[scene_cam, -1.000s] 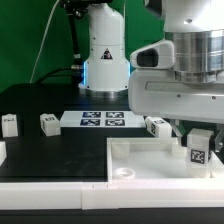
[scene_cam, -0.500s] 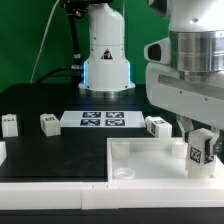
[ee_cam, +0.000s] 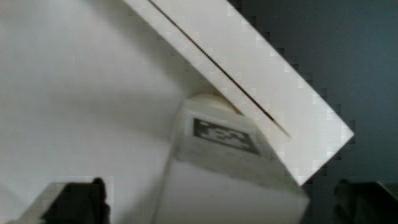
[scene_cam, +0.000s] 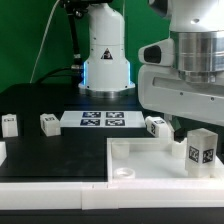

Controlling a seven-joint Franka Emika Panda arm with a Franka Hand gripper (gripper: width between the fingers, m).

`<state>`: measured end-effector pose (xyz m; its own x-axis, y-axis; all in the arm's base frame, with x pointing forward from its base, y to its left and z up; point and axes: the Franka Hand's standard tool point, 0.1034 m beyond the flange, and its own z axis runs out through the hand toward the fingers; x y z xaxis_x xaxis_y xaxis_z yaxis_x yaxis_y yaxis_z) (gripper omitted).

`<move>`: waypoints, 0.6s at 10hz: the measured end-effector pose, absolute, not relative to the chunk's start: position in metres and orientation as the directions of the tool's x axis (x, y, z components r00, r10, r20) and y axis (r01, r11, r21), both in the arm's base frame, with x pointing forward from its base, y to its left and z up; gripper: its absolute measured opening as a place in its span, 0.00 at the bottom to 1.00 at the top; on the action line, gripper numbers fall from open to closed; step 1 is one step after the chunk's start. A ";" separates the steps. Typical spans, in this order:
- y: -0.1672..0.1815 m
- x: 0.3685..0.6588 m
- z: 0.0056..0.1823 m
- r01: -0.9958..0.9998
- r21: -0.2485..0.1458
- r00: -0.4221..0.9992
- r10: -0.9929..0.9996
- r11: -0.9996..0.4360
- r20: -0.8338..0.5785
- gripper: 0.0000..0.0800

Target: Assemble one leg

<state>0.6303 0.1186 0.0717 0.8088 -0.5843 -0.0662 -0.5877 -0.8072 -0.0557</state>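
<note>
A white leg (scene_cam: 203, 151) with a marker tag stands upright on the white panel (scene_cam: 150, 160), near the panel's near corner at the exterior view's right. My gripper (scene_cam: 196, 134) hangs right over it. In the wrist view the leg (ee_cam: 228, 150) rises between my two dark fingers (ee_cam: 79, 203), with a gap showing on at least one side, so my gripper (ee_cam: 222, 208) looks open around it. Whether the leg's foot sits in a socket is hidden. Three more legs lie on the black table: one (scene_cam: 9, 124) at the far left, one (scene_cam: 48, 123) beside it, one (scene_cam: 157, 126) behind the panel.
The marker board (scene_cam: 102, 120) lies on the table behind the panel. The arm's white base (scene_cam: 105, 60) stands at the back. A round corner socket (scene_cam: 123, 172) shows at the panel's near left corner. The panel's raised rim (ee_cam: 231, 60) runs close past the leg.
The leg's tagged face faced straight a second ago and is now turned askew. The gripper body rotated with it.
</note>
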 end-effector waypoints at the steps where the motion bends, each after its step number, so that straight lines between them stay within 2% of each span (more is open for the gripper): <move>1: 0.118 0.631 0.072 -0.425 -0.058 0.905 -0.423 -0.903 -0.048 0.81; 2: 0.119 0.632 0.074 -0.211 -0.046 0.977 -0.211 -0.976 -0.025 0.81; 3: 0.120 0.632 0.075 -0.094 -0.036 0.995 -0.094 -0.995 -0.016 0.81; 6: 0.115 0.632 0.073 0.243 -0.025 0.970 0.243 -0.970 -0.002 0.81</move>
